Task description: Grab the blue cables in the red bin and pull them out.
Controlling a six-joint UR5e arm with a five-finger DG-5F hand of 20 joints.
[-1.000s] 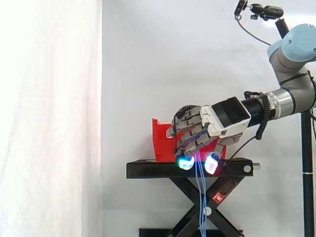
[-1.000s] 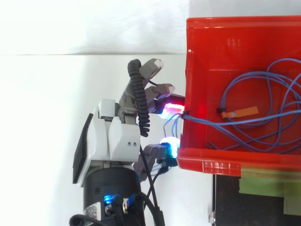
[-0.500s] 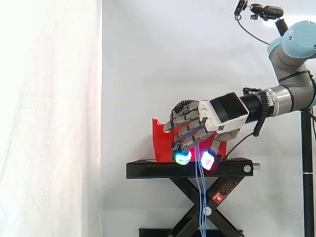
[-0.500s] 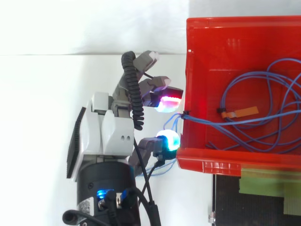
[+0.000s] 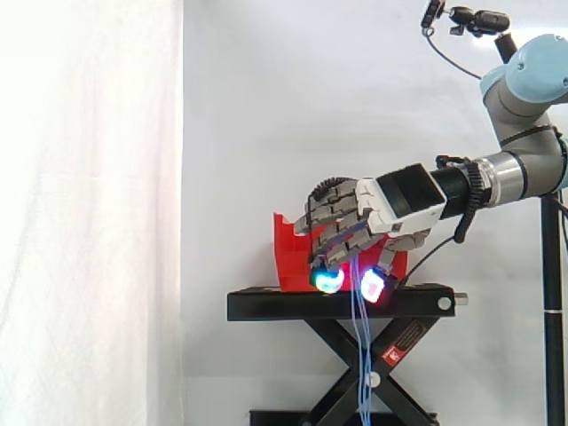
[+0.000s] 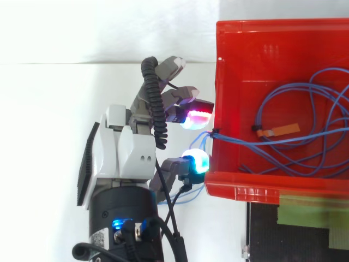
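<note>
Top view shows blue cables (image 6: 259,112) looped in the red bin (image 6: 245,54); side view, strands hanging from the bin's edge by the open hand (image 5: 377,209).

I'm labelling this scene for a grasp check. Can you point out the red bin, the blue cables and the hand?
red bin (image 6: 256,190): top view, its lower rim.
blue cables (image 5: 359,342): side view, strands hanging below the hand.
hand (image 6: 128,158): top view, its white back.
</note>
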